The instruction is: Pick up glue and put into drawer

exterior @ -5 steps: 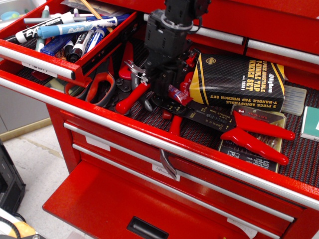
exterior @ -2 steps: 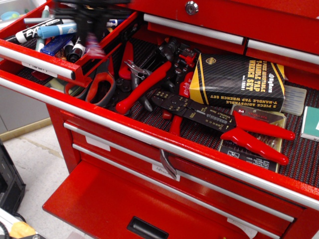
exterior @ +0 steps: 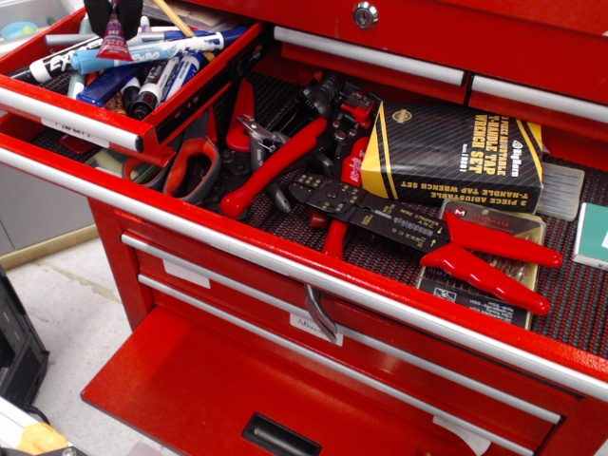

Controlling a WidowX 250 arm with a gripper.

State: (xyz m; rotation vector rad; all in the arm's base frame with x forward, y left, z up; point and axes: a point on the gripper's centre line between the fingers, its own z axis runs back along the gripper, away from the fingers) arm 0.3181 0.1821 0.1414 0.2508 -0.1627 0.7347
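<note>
observation.image: glue over the drawer.
I've carried the glue [exterior: 115, 43] from the pliers; gripper [exterior: 112, 21] jaws clamped on it above the drawer [exterior: 71, 119], ready to release.

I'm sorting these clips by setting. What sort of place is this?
Probably a workshop or garage: a red metal tool chest with open drawers, red-handled pliers and a boxed tap wrench set on a ribbed liner. Markers fill the narrow drawer.

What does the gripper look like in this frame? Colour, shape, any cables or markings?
Only the tips of the gripper show at the top edge: two dark, near-black fingers, blocky and tapering downward. No cables, markings or arm body in view; the rest is cropped out.
</note>
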